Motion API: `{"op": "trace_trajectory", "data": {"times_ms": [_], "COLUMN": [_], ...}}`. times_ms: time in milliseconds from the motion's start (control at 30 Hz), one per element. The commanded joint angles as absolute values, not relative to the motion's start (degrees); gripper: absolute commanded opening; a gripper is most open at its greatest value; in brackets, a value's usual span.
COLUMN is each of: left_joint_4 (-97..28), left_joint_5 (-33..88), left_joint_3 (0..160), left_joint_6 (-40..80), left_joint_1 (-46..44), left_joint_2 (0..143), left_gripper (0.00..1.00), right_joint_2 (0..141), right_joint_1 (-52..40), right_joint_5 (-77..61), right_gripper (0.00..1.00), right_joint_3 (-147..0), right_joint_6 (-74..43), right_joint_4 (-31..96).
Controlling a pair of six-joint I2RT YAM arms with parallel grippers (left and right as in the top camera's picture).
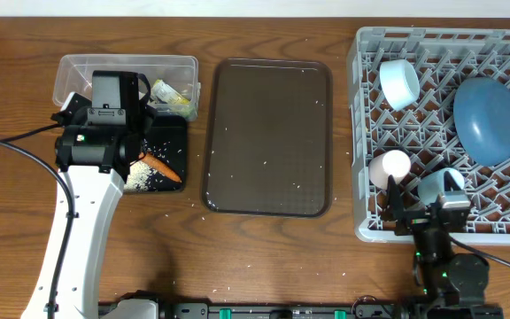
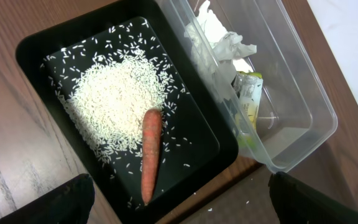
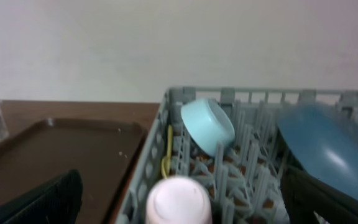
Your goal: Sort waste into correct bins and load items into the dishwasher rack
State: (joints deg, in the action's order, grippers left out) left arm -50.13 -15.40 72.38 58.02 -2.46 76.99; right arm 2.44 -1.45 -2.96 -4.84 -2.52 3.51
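At nine o'clock on the bench (image 1: 255, 257), a thin orange carrot (image 2: 151, 155) is lying against heaped white rice (image 2: 114, 99) inside the black tray (image 2: 33, 53); the left claw (image 2: 191, 208) and right claw (image 3: 185, 205) are hanging released.

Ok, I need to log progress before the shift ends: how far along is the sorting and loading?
Nearly finished. Paper and packet lie in the clear tub; rice and carrot in the black tray. Plate, bowl, pink cup and blue cup sit in the rack. Left claw and right claw are open, empty. Left: rice specks on the brown tray.
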Motion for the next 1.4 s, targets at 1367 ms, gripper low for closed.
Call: {"op": "trace_trajectory", "data": {"times_ms": [1367], "left_joint_4": [-50.9], "left_joint_5": [-18.2], "left_joint_3": [71.4], "left_joint_6": [57.0], "left_joint_1": [-2.5], "left_joint_2": [71.5], "left_gripper": [0.98], "right_joint_2": [0.5], "right_joint_1": [-1.4], "right_joint_5": [-1.9], "right_gripper": [0.99], "right_joint_3": [-0.3], "right_joint_6": [-5.7], "right_joint_4": [4.1]}}
